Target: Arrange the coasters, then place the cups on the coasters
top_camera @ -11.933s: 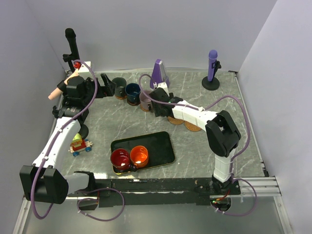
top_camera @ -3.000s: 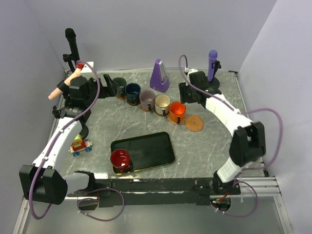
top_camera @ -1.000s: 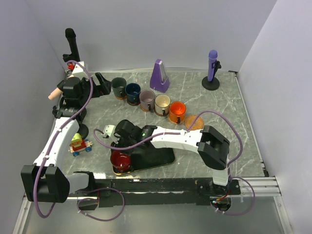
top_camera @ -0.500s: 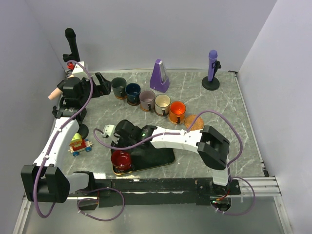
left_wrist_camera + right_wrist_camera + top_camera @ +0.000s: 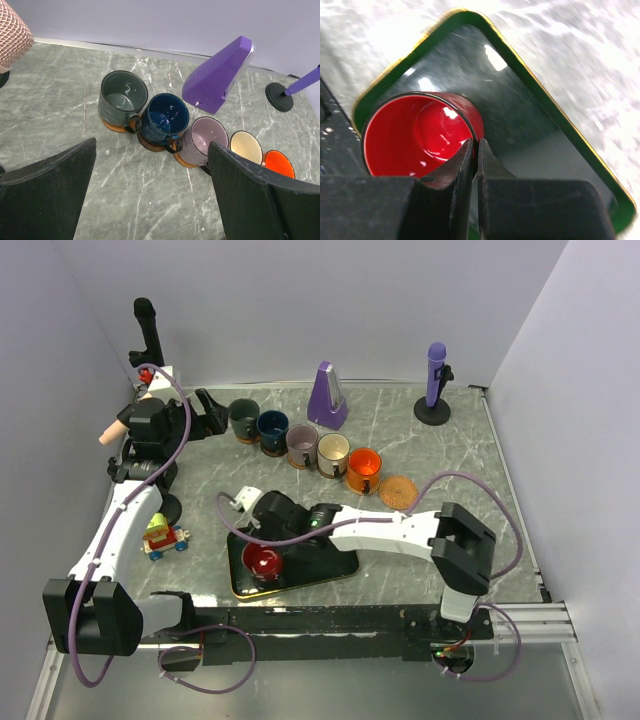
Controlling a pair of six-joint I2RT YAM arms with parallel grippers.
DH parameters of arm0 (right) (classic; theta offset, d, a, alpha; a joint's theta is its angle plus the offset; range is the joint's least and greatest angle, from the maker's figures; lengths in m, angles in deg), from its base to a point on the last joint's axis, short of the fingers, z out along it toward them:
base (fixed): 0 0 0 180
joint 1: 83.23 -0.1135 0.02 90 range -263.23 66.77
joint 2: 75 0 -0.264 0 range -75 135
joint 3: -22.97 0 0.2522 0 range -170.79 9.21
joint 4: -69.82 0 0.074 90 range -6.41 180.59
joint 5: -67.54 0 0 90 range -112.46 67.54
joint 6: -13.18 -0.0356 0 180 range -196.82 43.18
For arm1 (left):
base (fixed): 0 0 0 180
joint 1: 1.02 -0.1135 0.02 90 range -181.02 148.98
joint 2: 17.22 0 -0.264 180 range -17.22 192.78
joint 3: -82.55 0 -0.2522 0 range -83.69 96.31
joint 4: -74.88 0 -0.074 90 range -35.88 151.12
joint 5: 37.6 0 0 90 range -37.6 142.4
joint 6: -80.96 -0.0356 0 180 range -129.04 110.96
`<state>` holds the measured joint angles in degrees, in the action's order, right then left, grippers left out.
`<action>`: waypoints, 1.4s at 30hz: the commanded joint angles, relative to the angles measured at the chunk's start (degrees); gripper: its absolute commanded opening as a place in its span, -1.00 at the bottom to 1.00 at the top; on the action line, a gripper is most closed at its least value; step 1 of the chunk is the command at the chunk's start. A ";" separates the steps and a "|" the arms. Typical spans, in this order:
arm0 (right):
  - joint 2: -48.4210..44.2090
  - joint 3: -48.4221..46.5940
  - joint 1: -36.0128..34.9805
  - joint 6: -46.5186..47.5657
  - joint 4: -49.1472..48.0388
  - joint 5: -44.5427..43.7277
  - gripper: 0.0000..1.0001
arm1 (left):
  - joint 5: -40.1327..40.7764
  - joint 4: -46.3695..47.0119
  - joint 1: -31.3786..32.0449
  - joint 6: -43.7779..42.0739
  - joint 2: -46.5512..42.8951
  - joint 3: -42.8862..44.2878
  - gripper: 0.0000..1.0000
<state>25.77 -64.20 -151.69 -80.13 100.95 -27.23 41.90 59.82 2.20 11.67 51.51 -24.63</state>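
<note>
Grey marbled table (image 5: 450, 455), walled on three sides; clock directions are read from its centre, with 12 o'clock at the far wall.

Right arm (image 5: 390, 530): based at 5 o'clock, stretched low across the near half toward 7 o'clock. Left arm (image 5: 120, 525): runs up the 9 o'clock edge to 10 o'clock.

Black tray (image 5: 330, 558): rectangular, with a gold-coloured rim, lying at 6 to 7 o'clock.

Purple metronome (image 5: 326, 395): upright at 12 o'clock. Purple microphone (image 5: 436, 368): on a round stand at 1 o'clock.

Left hand (image 5: 212, 413): at 10 o'clock, fingers spread to their widest and holding nothing. It faces the row of cups and is apart from them.

Right hand (image 5: 475, 145): over the tray's 8 o'clock end, fingers pressed almost together, pinching the wall of the red cup (image 5: 263, 560). One finger is inside the rim and one outside. The red cup is upright over that end of the tray; whether its base touches the tray cannot be told.

Row of five cups, slanting from 11 o'clock down toward the centre, each touching or just beside the next:
- green-grey cup (image 5: 244, 417)
- navy cup (image 5: 272, 427)
- lilac cup (image 5: 301, 444)
- cream cup (image 5: 333, 450)
- orange cup (image 5: 363, 467)

In the left wrist view, an orange-brown coaster (image 5: 111, 128) shows beneath the green-grey cup and a dark brown coaster (image 5: 146, 145) beneath the navy cup. A further brown edge shows under the lilac cup.

Bare coaster (image 5: 398, 491): flat on the table, just beside the orange cup at its 4 o'clock, carrying nothing.
</note>
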 commanded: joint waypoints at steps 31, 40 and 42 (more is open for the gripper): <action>-37.13 14.17 19.59 -10.85 8.12 -10.87 -1.00 | -1.89 2.71 0.03 0.56 -1.23 0.43 0.93; -44.43 15.84 34.08 -5.22 8.39 -7.01 -1.00 | -2.24 2.71 0.03 0.21 -0.88 0.43 0.93; -45.05 16.01 37.60 -4.34 8.30 -5.52 -1.00 | -2.42 2.62 0.03 -0.14 -0.88 0.52 0.93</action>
<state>-16.06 -48.37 -119.30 -86.88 112.93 -35.23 40.96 59.91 2.20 11.67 51.51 -24.63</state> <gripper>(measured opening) 0.101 0.967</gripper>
